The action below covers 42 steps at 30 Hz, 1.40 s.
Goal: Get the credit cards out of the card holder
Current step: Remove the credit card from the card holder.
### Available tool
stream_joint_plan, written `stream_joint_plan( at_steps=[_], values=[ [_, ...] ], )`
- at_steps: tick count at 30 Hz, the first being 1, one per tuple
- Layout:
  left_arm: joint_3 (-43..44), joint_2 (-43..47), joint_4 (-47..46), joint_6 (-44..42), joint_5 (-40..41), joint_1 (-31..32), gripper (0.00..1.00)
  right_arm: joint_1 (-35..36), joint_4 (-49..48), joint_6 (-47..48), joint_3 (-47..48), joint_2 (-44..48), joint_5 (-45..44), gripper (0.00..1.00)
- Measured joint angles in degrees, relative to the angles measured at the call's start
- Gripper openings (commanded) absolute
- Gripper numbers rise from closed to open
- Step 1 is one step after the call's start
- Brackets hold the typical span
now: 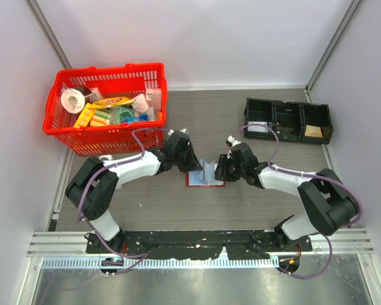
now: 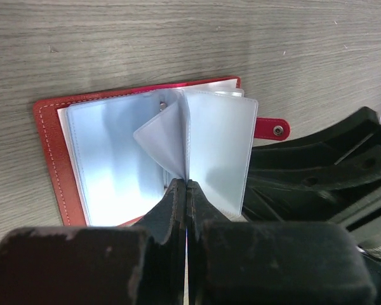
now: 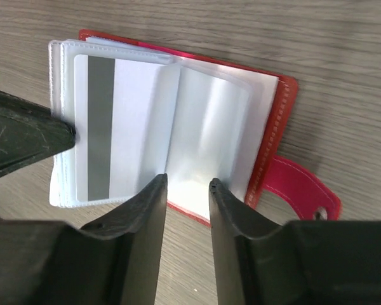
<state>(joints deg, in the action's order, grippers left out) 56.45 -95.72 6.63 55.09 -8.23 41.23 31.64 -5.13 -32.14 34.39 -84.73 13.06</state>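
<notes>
both arms fold out at the elbow and reach inward, so the wrists meet over the middle of the table (image 1: 178, 206). the card holder (image 1: 203, 180) lies there spread open on its red cover, between the two grippers, with one clear sleeve standing up. the left gripper (image 1: 195, 166) comes in low from the left. its fingers (image 2: 171, 203) are pressed together on the edge of that raised sleeve, pinching it. the right gripper (image 1: 221, 168) faces it from the other side, angled down. its fingers (image 3: 153, 197) stand apart with nothing between them, their tips just over the holder's near edge. a white credit card (image 3: 136, 127) with a grey stripe sits inside a sleeve on the left gripper's side. the snap tab (image 3: 298, 187) lies flat on the wood.
</notes>
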Motion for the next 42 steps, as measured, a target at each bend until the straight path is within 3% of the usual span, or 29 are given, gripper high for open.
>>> stream_joint_plan(
  at_steps=[7, 17, 22, 32, 42],
  values=[
    [0.0, 0.02, 0.11, -0.26, -0.04, 0.0, 0.0, 0.0, 8.09, 1.84, 1.79, 8.11, -5.95, 0.42],
    [1.75, 0.02, 2.43, -0.55, -0.42, 0.0, 0.0, 0.0, 6.25, 1.86, 2.8, 11.34, -2.49, 0.36],
    [2.27, 0.0, 3.61, -1.07, -0.44, 0.02, 0.02, 0.0, 4.13, 1.77, 2.89, 9.05, -1.18, 0.36],
    [3.67, -0.59, 4.35, -1.38, -0.63, 1.31, 0.09, -0.07, -2.03, -0.2, 0.13, 0.96, 1.07, 0.23],
    [4.48, -2.25, 3.89, -1.33, -1.49, 2.95, 0.15, -1.53, -6.27, -1.9, -3.02, -0.94, 2.78, 0.2]
  ],
)
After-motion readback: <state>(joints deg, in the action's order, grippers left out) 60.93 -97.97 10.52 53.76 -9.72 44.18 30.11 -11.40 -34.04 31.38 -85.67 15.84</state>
